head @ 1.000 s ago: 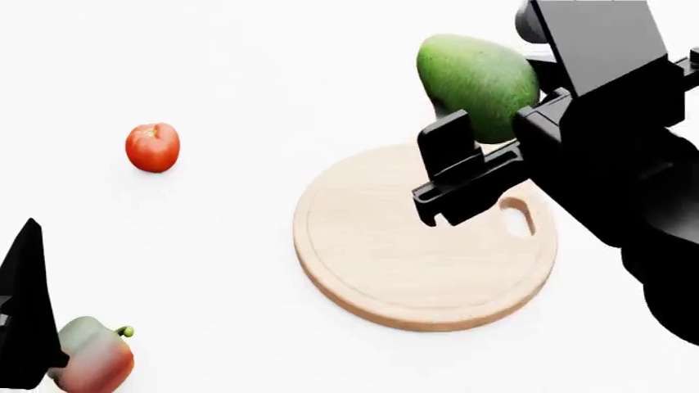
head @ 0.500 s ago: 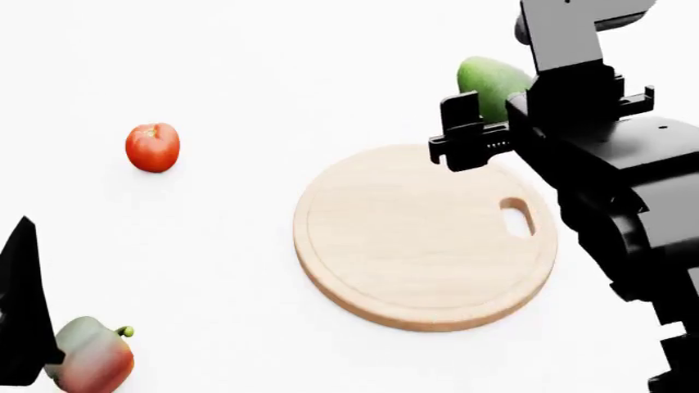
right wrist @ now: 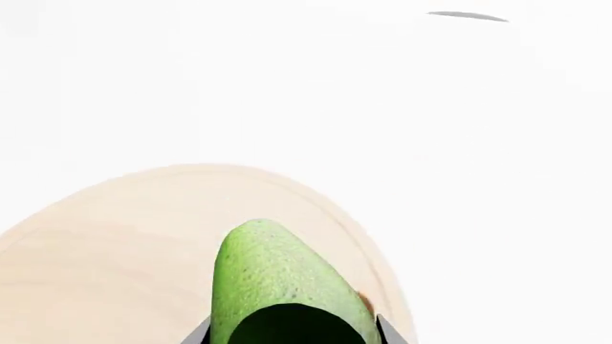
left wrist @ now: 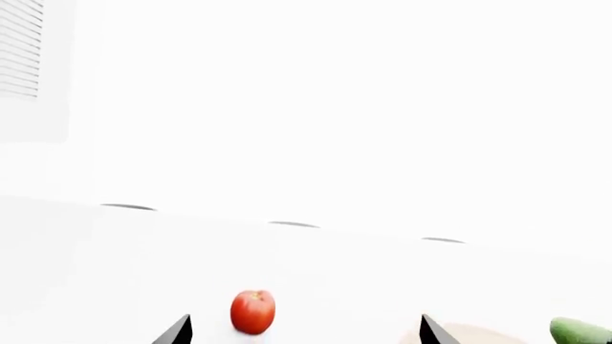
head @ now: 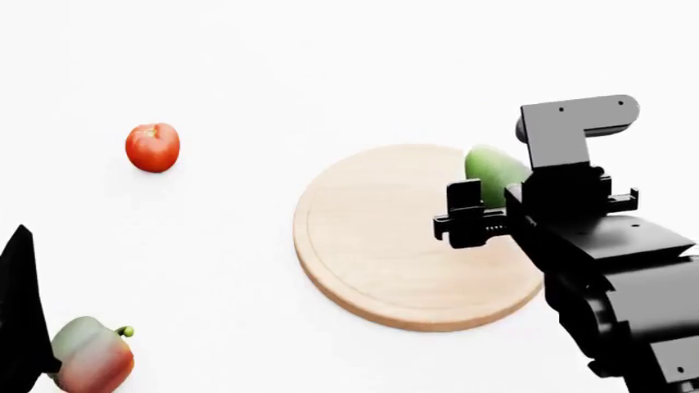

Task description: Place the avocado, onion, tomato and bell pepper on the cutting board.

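The round light-wood cutting board point(head: 372, 246) lies on the white table. My right gripper point(head: 493, 205) is shut on the bright-green avocado point(head: 492, 170) and holds it low over the board's right side. In the right wrist view the avocado point(right wrist: 272, 272) fills the jaws above the board point(right wrist: 115, 236). The red tomato point(head: 152, 147) sits far left of the board and shows in the left wrist view point(left wrist: 252, 312). The red-green bell pepper point(head: 93, 356) lies at the near left, beside my left fingertip point(head: 22, 311). My left gripper point(left wrist: 304, 334) is open and empty. The onion is out of view.
The white table point(head: 327, 74) stretches all around the board. In the left wrist view a wall vent point(left wrist: 19, 50) is far behind, and the board's edge point(left wrist: 469, 334) and the avocado point(left wrist: 580, 331) show beyond the right fingertip.
My right gripper has come down and toward me with the avocado, from above the board's far edge to low over its right side. The board's hole is now hidden. The left arm has barely moved.
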Controlling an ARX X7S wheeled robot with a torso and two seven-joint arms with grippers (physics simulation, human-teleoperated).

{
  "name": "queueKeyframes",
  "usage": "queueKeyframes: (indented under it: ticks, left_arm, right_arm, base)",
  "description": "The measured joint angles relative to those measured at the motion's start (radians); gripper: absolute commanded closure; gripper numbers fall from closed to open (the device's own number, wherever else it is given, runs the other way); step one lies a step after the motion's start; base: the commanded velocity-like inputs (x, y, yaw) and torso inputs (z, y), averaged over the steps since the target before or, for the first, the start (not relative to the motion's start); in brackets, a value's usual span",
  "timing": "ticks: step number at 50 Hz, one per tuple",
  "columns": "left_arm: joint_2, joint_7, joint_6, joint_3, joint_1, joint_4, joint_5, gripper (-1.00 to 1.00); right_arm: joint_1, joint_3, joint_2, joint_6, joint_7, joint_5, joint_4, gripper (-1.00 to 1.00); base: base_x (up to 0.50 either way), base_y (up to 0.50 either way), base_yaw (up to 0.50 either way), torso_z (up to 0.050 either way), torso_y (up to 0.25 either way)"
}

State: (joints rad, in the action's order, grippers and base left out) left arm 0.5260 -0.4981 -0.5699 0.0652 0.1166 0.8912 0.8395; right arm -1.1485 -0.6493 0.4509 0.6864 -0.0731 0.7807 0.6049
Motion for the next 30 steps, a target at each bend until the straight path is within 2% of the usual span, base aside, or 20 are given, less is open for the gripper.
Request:
queueKeyframes:
  ticks: [4,5,20,30]
  left_arm:
    - [0.001,0.0,0.003,0.001,-0.003,0.0,0.001,-1.0]
    - [0.002,0.0,0.003,0.001,-0.004,0.0,0.001,-1.0]
    - [0.003,-0.004,0.012,-0.003,-0.016,0.001,-0.001,-1.0]
    - [0.005,-0.005,0.017,-0.007,-0.022,0.001,-0.004,-1.0]
  right_arm:
    - [0.016,0.003,-0.002,-0.008,-0.003,0.003,0.003,1.0]
    - [0.02,0.004,-0.002,-0.01,-0.004,0.004,0.004,-1.0]
    - [0.035,0.031,0.022,0.002,-0.023,0.012,-0.067,-1.0]
    - [0.002,0.112,0.105,0.089,-0.126,0.104,-0.335,-1.0]
  base:
    - [0.0,0.0,0.0,0.0,0.0]
    - [0.0,0.0,0.0,0.0,0.0]
    - [0.0,0.0,0.0,0.0,0.0]
    - [0.0,0.0,0.0,0.0,0.0]
